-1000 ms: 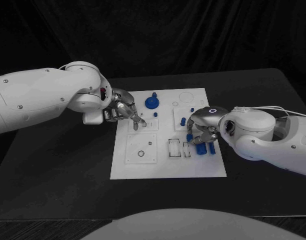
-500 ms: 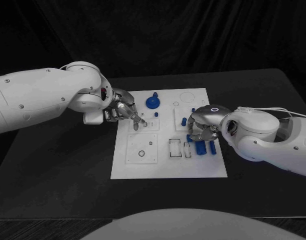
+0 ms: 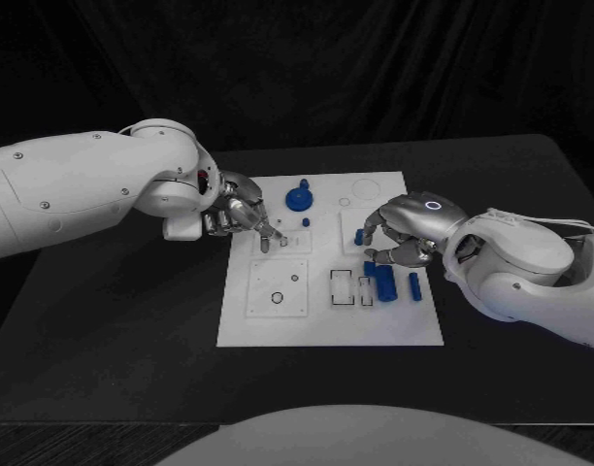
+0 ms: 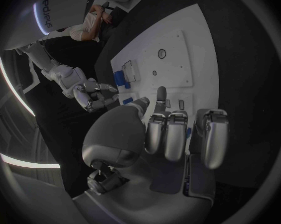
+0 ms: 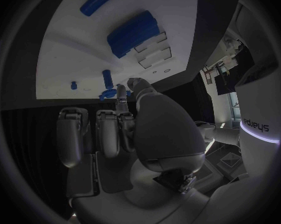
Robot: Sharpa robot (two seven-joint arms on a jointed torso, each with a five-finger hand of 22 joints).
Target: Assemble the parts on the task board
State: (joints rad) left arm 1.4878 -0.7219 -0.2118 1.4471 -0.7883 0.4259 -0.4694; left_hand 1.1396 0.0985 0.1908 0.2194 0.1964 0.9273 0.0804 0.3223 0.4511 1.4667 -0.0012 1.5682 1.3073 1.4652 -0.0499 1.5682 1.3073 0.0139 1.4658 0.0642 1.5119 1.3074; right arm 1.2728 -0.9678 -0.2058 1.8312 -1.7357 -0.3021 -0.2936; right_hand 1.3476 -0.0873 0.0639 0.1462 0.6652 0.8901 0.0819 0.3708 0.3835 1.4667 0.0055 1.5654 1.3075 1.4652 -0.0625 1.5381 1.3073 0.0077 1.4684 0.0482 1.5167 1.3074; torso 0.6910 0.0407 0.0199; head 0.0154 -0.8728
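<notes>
Both hands over task board [image 3: 328,330]: left hand [image 3: 242,216] fingers curled, holding nothing; right hand [image 3: 398,248] curled near blue parts [image 3: 385,282], grip unclear.

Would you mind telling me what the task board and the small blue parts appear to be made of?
The task board looks like matte white plastic, flat with cut recesses. The blue parts look like moulded or printed plastic, uniformly coloured with little gloss. Neither is certain from looks alone.
</notes>
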